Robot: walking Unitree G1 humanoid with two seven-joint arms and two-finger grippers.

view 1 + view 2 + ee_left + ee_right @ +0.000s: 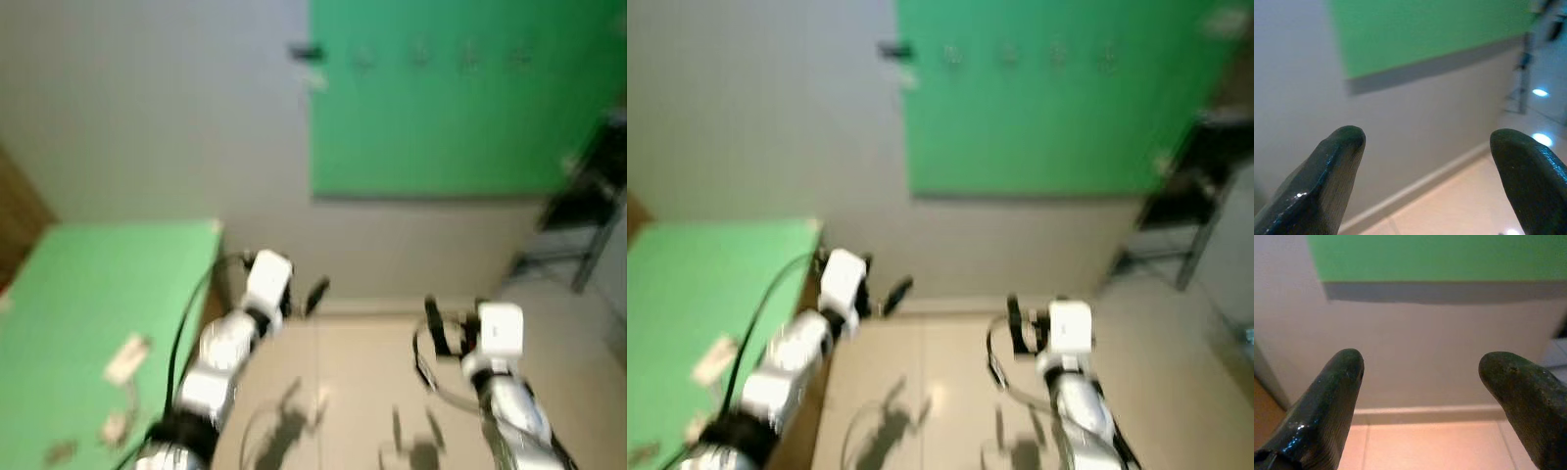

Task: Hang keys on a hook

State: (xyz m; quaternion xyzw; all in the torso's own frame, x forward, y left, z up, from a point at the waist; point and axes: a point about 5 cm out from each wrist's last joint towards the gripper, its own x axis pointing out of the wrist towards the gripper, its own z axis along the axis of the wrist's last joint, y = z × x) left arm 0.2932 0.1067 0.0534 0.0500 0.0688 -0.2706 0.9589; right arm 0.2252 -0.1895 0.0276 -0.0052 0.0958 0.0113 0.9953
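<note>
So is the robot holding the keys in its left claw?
No, the left claw is open, with just wall and floor between its two black fingers.

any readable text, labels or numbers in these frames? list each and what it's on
None readable.
Small pale items on the green table: too blurred to tell if they carry text.
Green wall panel with its row of hooks: no lettering visible.
White wrist housings on both arms: no marking legible.
</note>
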